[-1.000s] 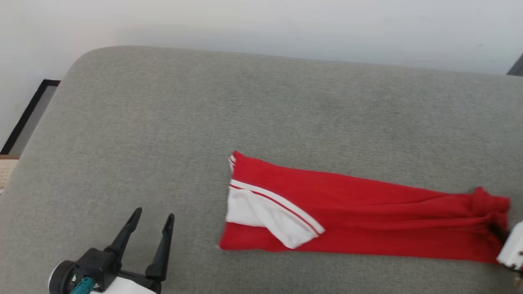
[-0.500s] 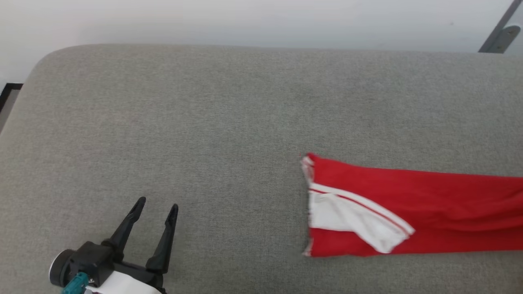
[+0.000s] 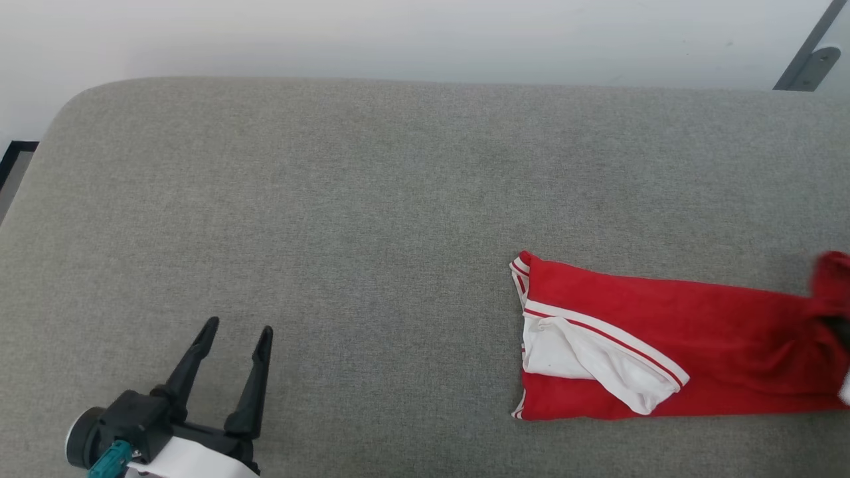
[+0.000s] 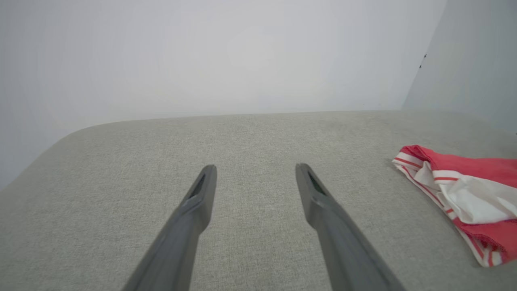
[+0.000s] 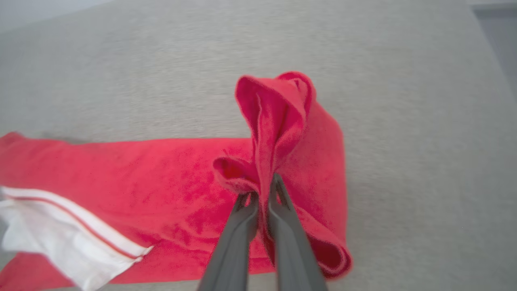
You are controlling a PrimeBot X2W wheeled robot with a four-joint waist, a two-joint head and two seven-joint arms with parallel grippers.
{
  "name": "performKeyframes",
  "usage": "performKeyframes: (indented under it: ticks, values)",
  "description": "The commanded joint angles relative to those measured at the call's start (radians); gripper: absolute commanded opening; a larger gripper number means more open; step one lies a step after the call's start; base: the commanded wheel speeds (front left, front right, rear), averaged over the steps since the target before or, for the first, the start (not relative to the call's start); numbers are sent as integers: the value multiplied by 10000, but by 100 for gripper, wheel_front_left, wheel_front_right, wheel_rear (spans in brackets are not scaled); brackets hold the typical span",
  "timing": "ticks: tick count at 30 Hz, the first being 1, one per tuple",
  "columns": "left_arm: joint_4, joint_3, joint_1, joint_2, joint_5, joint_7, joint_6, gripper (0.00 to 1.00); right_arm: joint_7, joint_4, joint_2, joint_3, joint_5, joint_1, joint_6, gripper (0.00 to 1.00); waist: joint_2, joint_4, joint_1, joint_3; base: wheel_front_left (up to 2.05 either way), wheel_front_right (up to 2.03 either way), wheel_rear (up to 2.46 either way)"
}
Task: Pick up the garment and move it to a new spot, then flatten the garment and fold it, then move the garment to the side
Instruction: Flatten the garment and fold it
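The garment (image 3: 664, 332) lies as a long red strip on the grey cushion (image 3: 372, 219), with its white sleeve (image 3: 597, 362) and striped trim at the left end. In the right wrist view my right gripper (image 5: 264, 188) is shut on the garment (image 5: 278, 121), and the pinched end stands up in a bunched fold above the fingers. The rest of the strip trails off to the left, lying flat. My left gripper (image 3: 238, 326) stands open over bare cushion at the lower left, well away from the shirt. The left wrist view shows the left gripper (image 4: 255, 167) holding nothing, with the garment (image 4: 464, 190) off to its right.
A white wall runs behind the cushion. A dark metal bar (image 3: 807, 56) leans at the top right. The cushion's rounded corner (image 3: 73, 106) and a black frame (image 3: 13, 159) are at the far left. Bare cushion stretches between my left gripper and the shirt.
The head camera has shifted. Against the cushion, the garment has slid well to the right, pulled by my right gripper, and its held end now bunches up. My left gripper stays open.
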Motion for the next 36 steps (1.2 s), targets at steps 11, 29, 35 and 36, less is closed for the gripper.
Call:
performKeyframes:
  ticks: [11, 29, 35, 36]
  values:
    - [243, -130, -159, -157, -270, -18, 20, 100, 856, -2637, 616, 3438, 142, -54, 0, 0, -1, 418, 0, 81, 0, 0, 0]
    - [466, -641, -720, -388, -664, -18, 20, 100, -12, -324, 922, 5794, -117, -1402, 0, 0, -1, 1345, 0, 499, 0, 0, 0]
    - [627, -730, -720, -309, -809, -19, 20, 100, -651, 367, 1100, 5869, -165, -1463, 0, 93, -1, 1337, 0, 319, 0, 0, 0]
    - [652, -733, -684, -297, -816, -19, 20, 100, -722, 431, 1118, 5803, -185, -1440, 0, 100, -1, 1307, 0, 256, 0, 0, 0]
